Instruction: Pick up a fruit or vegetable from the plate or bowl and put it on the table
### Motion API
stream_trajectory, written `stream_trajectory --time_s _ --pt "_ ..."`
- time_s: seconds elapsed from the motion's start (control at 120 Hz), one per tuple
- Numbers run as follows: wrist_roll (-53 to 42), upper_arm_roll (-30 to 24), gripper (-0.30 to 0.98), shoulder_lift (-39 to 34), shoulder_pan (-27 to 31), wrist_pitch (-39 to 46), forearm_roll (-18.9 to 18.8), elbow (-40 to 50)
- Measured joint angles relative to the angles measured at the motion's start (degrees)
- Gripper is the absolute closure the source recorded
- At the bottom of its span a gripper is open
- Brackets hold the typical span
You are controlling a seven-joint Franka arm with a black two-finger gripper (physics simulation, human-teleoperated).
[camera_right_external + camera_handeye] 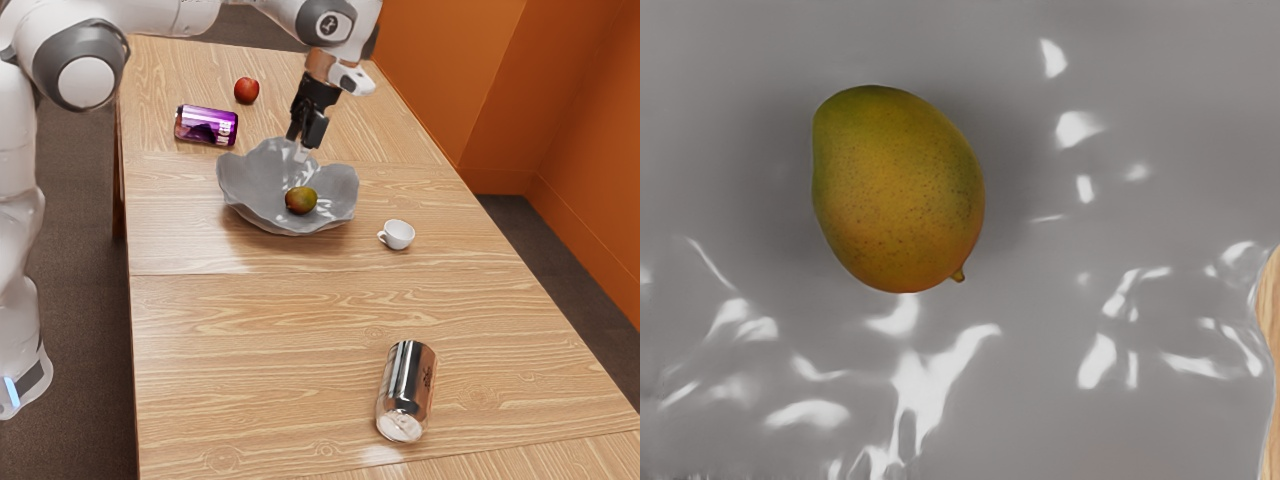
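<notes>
"What colour is the mango (895, 190)?"
"Green running into yellow and orange, with fine dark speckles."
"And the bowl (240, 185)?"
"Grey, with white glints."
"I see a purple can (205, 126) with pale lettering."
"The silver can (408, 375) has dark markings. The cup (400, 235) is white, the round fruit (247, 90) red."
"Worktop (250, 340)?"
"Light brown, wood-grained. Walls (430, 80) orange, pincer (303, 140) black."

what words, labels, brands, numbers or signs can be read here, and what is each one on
No text reads clearly.
Purple-and-silver metal can: pale lettering near one end, too small to read.
Shiny silver metal can: dark marks on its side, too small to read.
White robot arm: round emblem on a joint, no readable word.
</notes>
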State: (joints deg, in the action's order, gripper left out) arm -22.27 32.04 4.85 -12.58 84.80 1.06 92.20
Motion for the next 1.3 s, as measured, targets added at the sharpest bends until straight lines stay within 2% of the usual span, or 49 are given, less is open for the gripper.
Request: stream_trajectory --time_s 0.217,0.392,0.475,0.683,0.917,1.142,1.2,1.3 --pt "7.33 0.03 0.0 -0.71 -1.03 3.95 -4.27 2.08" --pt "12.36 -0.25 0.0 -13.65 -4.03 5.21 -7.48 12.25" --pt "14.53 -0.44 0.0 -15.89 -5.77 5.75 -8.49 14.78" --pt "19.43 -0.21 0.0 -11.89 -6.11 8.04 -11.68 15.66" --pt "23.42 0.02 0.0 -11.61 -6.01 9.21 -12.7 15.41" --pt "26.08 0.0 0.0 -11.09 -5.99 9.34 -16.22 15.35" --pt "26.58 -0.01 0.0 -10.79 -6.0 9.36 -16.32 15.39" --pt "26.91 -0.09 0.0 -10.64 -6.4 9.32 -13.5 15.4"
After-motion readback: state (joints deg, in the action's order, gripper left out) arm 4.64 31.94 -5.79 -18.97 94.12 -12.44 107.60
